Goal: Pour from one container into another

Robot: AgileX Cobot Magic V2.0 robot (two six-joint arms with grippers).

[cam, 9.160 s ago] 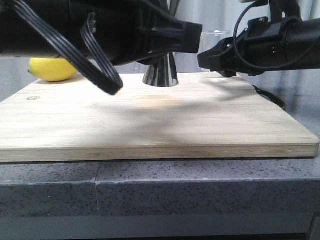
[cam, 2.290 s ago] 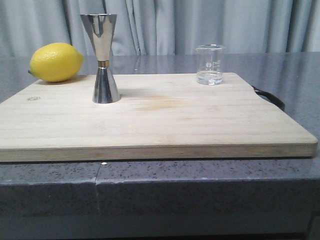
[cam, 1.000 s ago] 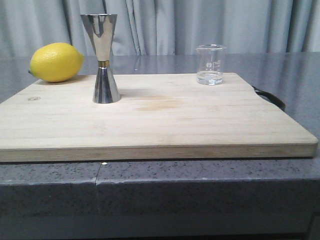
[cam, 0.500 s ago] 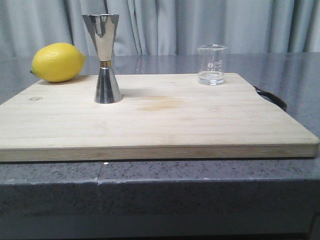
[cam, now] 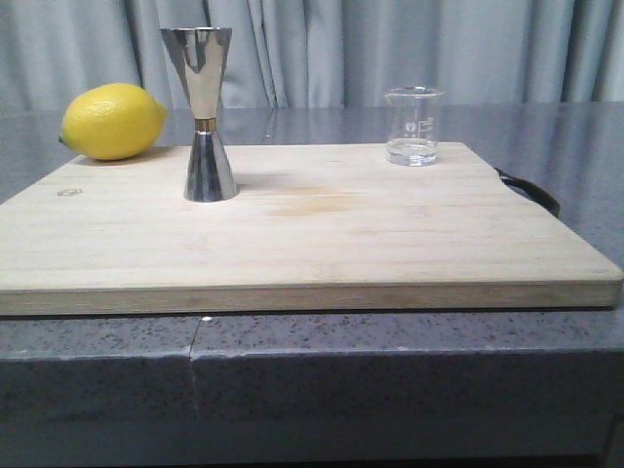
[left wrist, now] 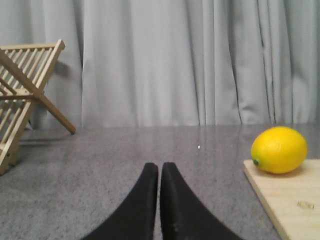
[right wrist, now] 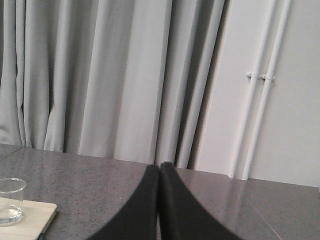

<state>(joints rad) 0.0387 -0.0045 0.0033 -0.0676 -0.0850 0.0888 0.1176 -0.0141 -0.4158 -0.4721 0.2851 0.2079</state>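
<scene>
From my front camera I see neither arm; the cutting board fills the middle of the frame with nothing reaching over it. The glass beaker stands upright in the upper right of that frame, at the board's far edge, with a little clear liquid in its bottom. The steel jigger stands upright in the upper left, wide mouth up, well apart from the beaker. I judge that gap leaves each arm its own vessel to approach without crowding the other. A lemon lies at the far left, on the board's far corner.

My left gripper sits at the bottom centre of its wrist frame, fingers pressed together and holding nothing, low over the grey countertop beside the board, with the lemon at the right edge and a wooden rack at the left. My right gripper is likewise closed and empty, with the beaker small in the lower left corner of its frame.

Both arms look parked off the board. I cannot tell whether a pour is already done.
</scene>
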